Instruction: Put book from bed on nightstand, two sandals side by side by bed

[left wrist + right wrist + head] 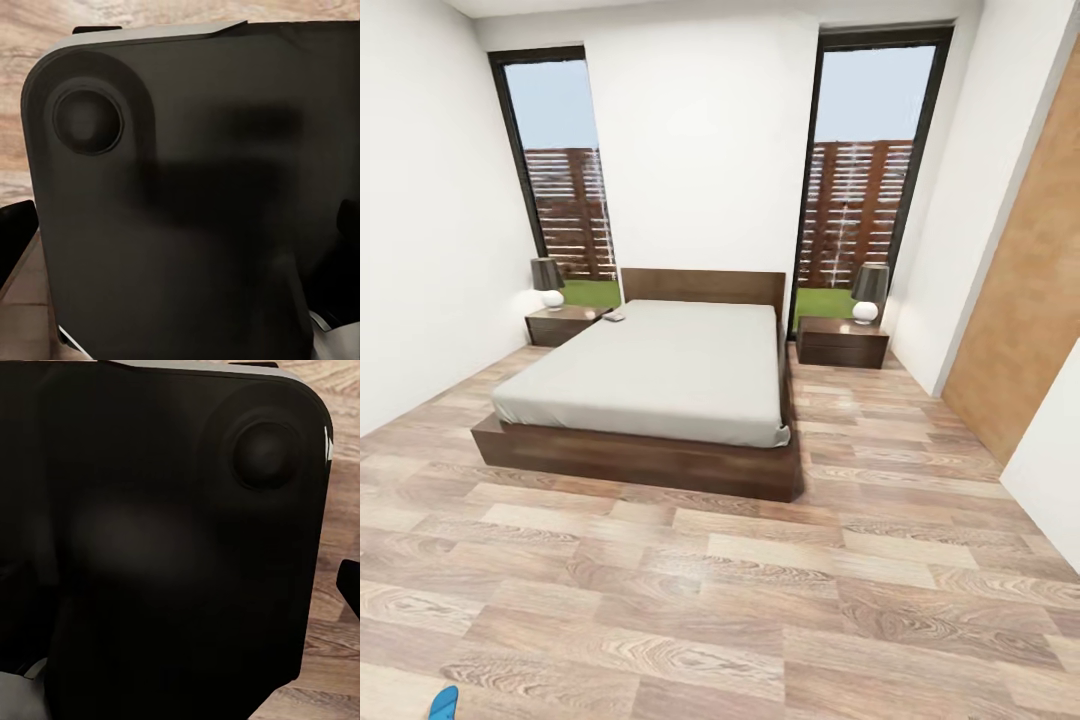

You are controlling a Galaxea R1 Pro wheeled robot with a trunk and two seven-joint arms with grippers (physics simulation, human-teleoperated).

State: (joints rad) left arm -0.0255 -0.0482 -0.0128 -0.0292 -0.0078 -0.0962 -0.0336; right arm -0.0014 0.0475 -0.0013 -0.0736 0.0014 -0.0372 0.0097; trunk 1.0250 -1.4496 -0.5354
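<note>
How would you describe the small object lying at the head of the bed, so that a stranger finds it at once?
Start from the big low bed between the two tall windows. Go to its far corner on the robot's left, beside the nightstand that carries a dark lamp. There a small thin book lies flat on the mattress edge, the sole item on the plain pale bedding.

Dark rounded robot body panel (195, 210) close-up, prob. base; wood floor (45, 30) behind.
</note>
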